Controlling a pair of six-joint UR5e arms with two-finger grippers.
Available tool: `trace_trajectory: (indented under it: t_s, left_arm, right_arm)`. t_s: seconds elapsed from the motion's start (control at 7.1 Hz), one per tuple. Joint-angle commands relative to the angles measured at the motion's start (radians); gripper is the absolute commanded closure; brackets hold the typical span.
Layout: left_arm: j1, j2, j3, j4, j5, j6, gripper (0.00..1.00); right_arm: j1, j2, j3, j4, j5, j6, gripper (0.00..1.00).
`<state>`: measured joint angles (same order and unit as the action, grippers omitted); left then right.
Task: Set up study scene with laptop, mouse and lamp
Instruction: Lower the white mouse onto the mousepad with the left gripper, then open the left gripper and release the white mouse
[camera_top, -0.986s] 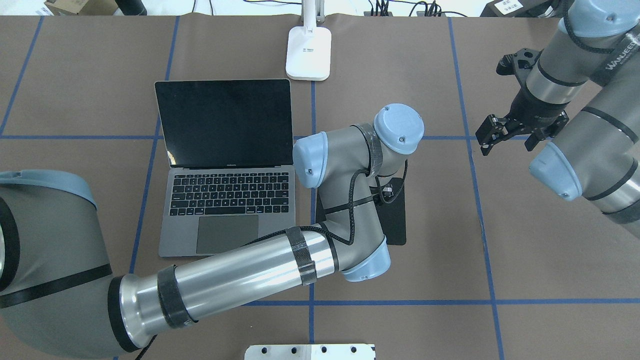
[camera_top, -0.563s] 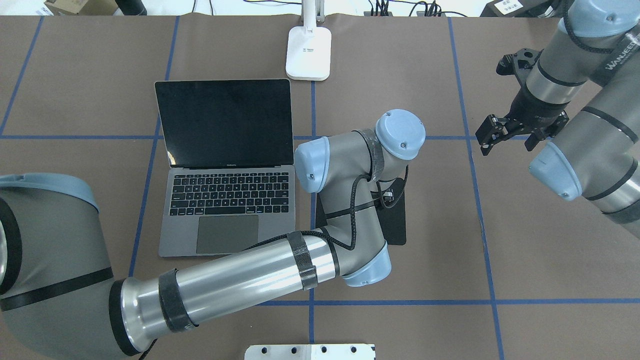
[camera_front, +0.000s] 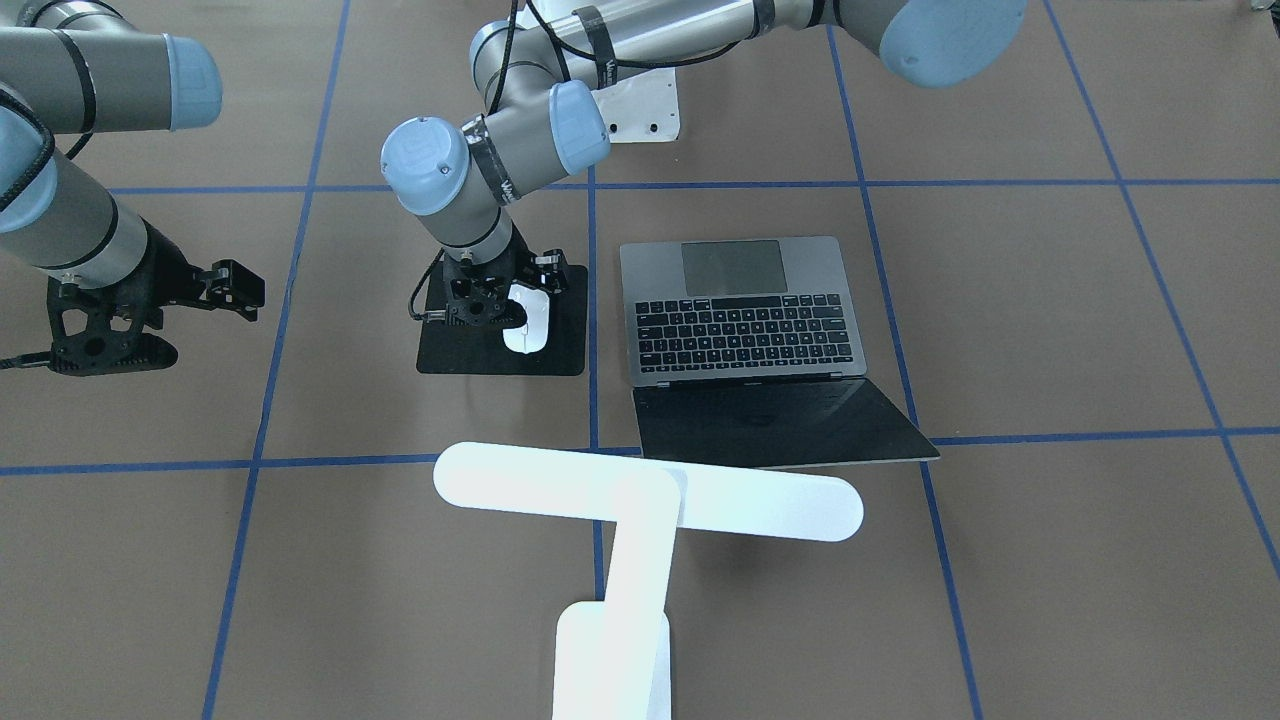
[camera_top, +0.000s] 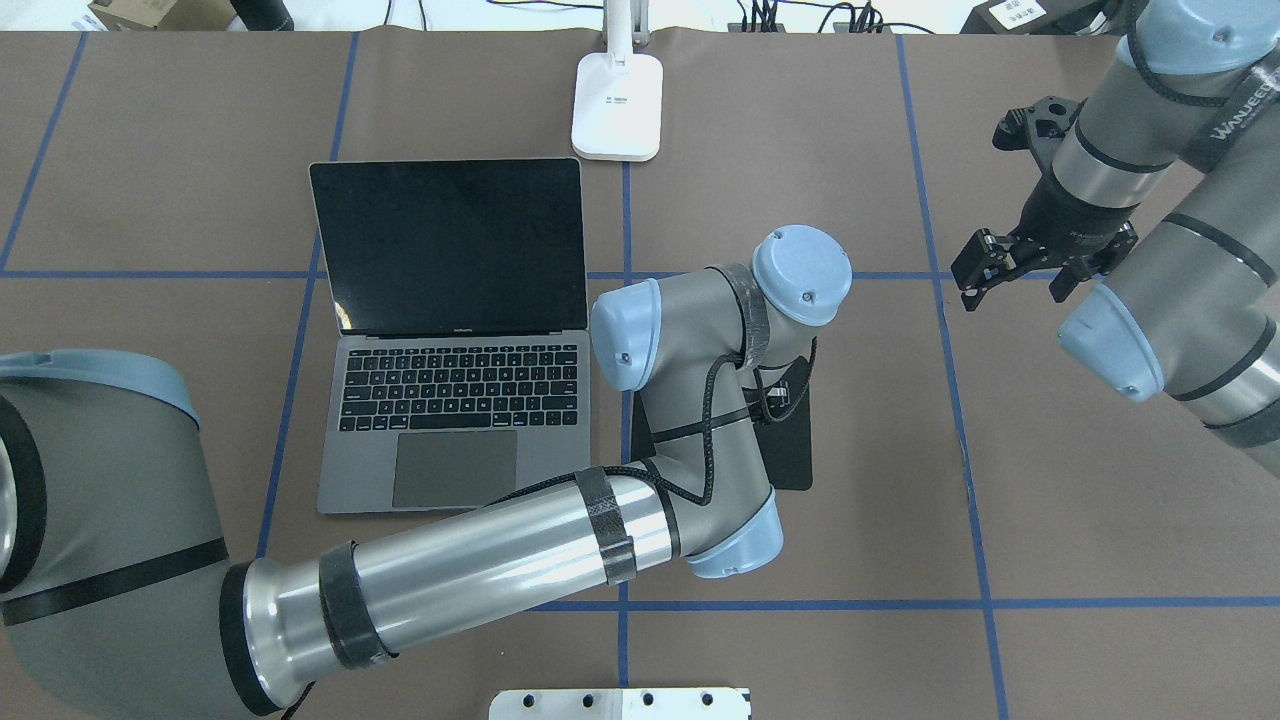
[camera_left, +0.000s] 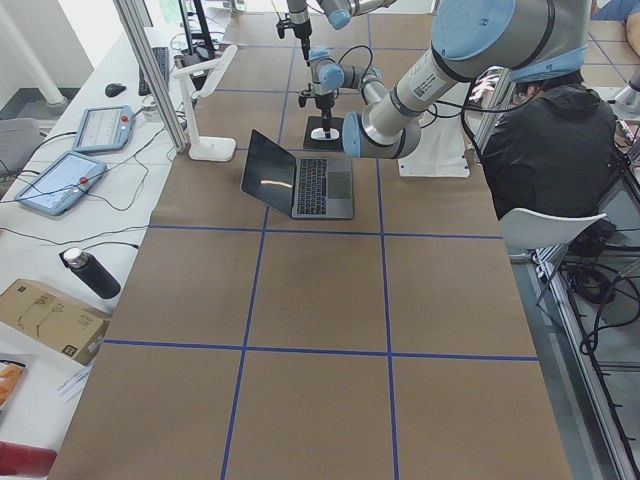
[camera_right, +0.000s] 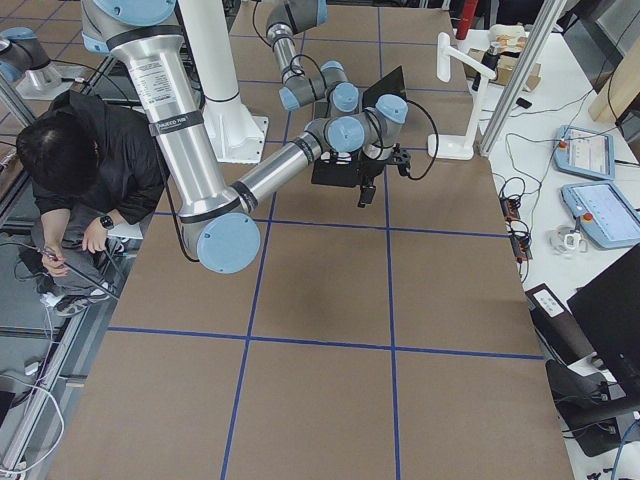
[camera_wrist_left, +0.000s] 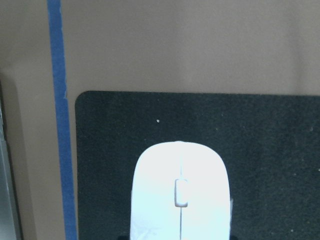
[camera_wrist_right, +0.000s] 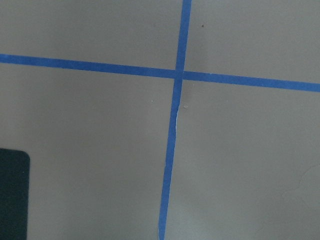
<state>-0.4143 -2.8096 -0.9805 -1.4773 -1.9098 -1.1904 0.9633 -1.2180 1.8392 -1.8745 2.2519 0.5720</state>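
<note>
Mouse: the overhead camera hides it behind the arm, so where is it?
In the front-facing view the mouse lies on the black mat, just left of the laptop and its keyboard.

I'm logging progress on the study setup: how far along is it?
Done: the laptop lies open, the lamp stands behind it. In hand: the left gripper is at the mouse on the black mat; its grip is unclear. Left: likely just release and retreat. The right gripper hangs open.

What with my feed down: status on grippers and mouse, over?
Left gripper at white mouse on black mat, grip unclear. Right gripper open, empty, off aside. Nothing seen blocking.
</note>
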Motion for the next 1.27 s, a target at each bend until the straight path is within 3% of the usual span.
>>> trace_trajectory:
  t_s: [0.0,0.28,0.56,1.13]
  left_arm:
    - [-0.003,0.002,-0.03,0.003,0.0,-0.001,0.01]
    - [-0.024,0.076,-0.172,0.009,-0.001,-0.008,0.01]
    - [-0.081,0.248,-0.377,0.009,-0.002,-0.003,0.01]
    - [-0.187,0.797,-0.942,0.003,-0.006,0.184,0.0]
  right_arm:
    - [0.0,0.003,0.0,0.002,0.0,-0.003,0.0]
    - [0.002,0.009,0.002,0.002,-0.003,-0.003,0.0]
    - [0.046,0.006,0.002,0.002,-0.021,0.002,0.0]
    - [0.074,0.008,-0.006,0.002,-0.099,0.0,0.0]
